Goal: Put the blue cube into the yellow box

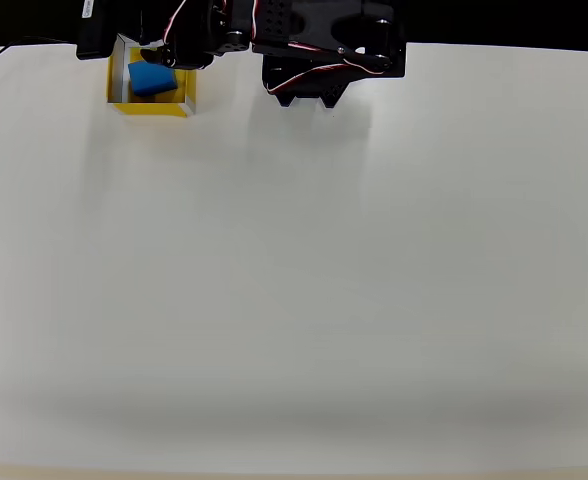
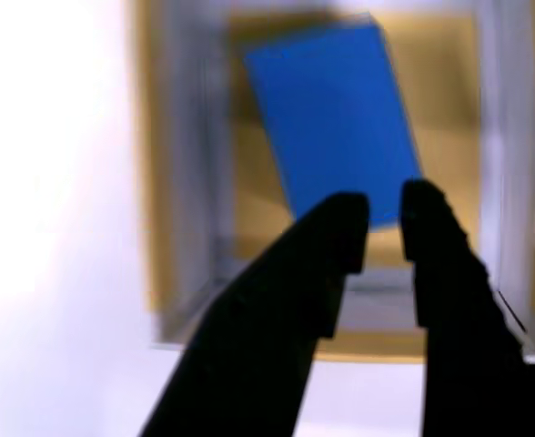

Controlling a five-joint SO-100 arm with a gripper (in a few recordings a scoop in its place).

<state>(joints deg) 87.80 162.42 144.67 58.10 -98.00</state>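
Jaws on your gripper stand almost together, with just a thin slit between the 2 black fingertips, and they hold nothing. You can see in the wrist view that the blue cube lies tilted on the floor of the yellow box, just past the tips. Overhead, the blue cube sits inside the yellow box at the white table's top-left edge.
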